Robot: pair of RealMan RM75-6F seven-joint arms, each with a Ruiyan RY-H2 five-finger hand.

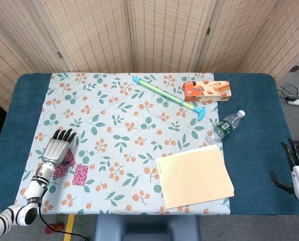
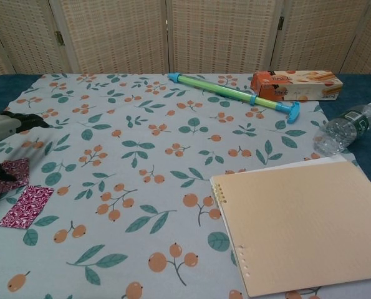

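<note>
Left hand (image 1: 57, 149), fingers spread, is over two patterned packets (image 1: 64, 167) at the cloth's 8 o'clock corner; third packet (image 1: 80, 174) lies beside; lifting likely needs a grip

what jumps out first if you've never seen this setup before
Most striking is the left hand at the near left edge of the floral tablecloth, over two of three small purple patterned packets. Opposite lies a large tan notebook at the near right, with a plastic bottle on its side just behind it. Far back, a long green and blue water squirter lies diagonally beside an orange biscuit box.
</note>
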